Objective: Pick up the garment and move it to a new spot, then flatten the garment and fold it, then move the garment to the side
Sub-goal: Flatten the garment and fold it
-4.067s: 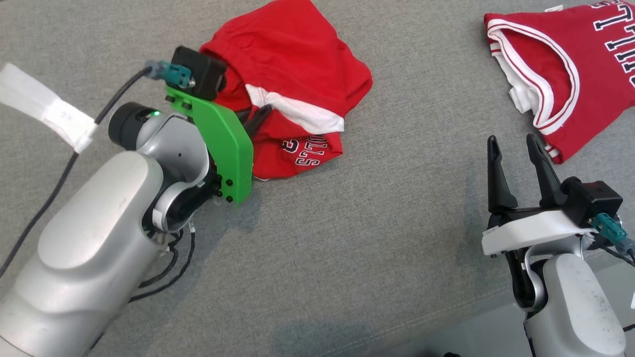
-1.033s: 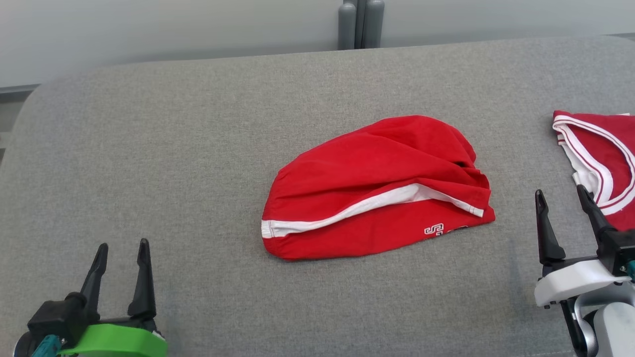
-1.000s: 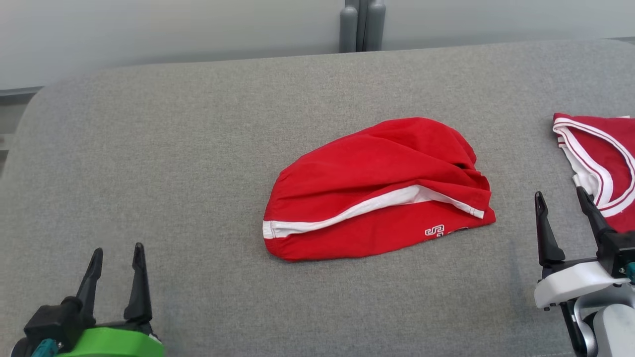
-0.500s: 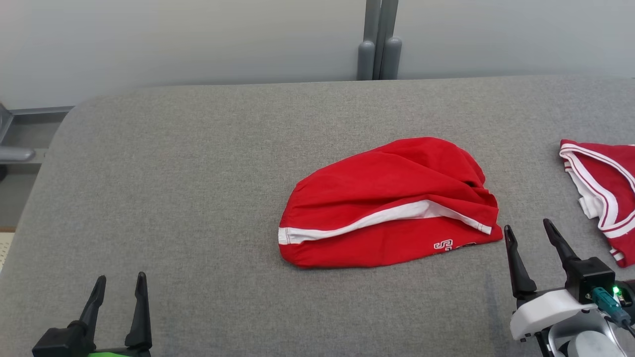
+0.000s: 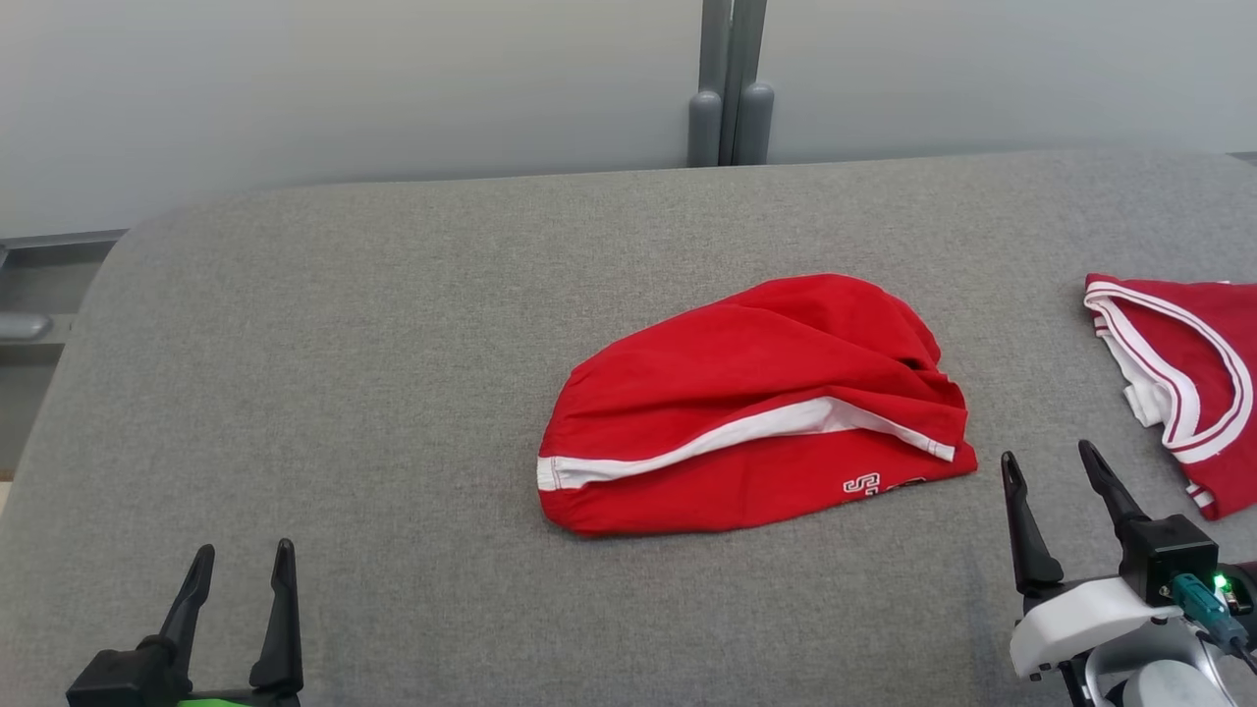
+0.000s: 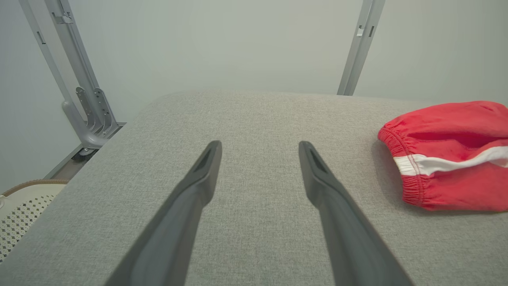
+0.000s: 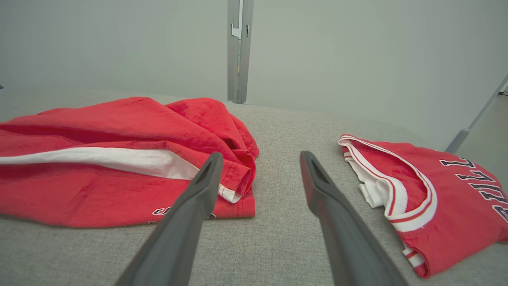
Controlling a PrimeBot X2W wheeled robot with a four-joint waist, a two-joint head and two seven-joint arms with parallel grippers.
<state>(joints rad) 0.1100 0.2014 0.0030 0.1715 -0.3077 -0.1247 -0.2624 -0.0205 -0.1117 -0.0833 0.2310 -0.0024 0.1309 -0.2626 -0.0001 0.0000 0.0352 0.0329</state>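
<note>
Garment (image 5: 756,412): red shorts with a white side stripe, laid in a loosely bunched, rounded heap near the middle of the grey tabletop (image 5: 393,344). The elastic waistband is turned toward the robot's left, and white printed lettering is seen at the near right hem.

The left tool (image 5: 245,547) is held low at the near left, with its fingers spread apart and empty, well apart from the garment.

The right tool (image 5: 1048,452) is held near the garment's right hem without touching it, fingers likewise spread and empty.

A red jersey (image 5: 1198,373) with white trim is laid at the right edge, apart from the garment. In the right wrist view the bare strip between the two is framed by the right tool.
</note>
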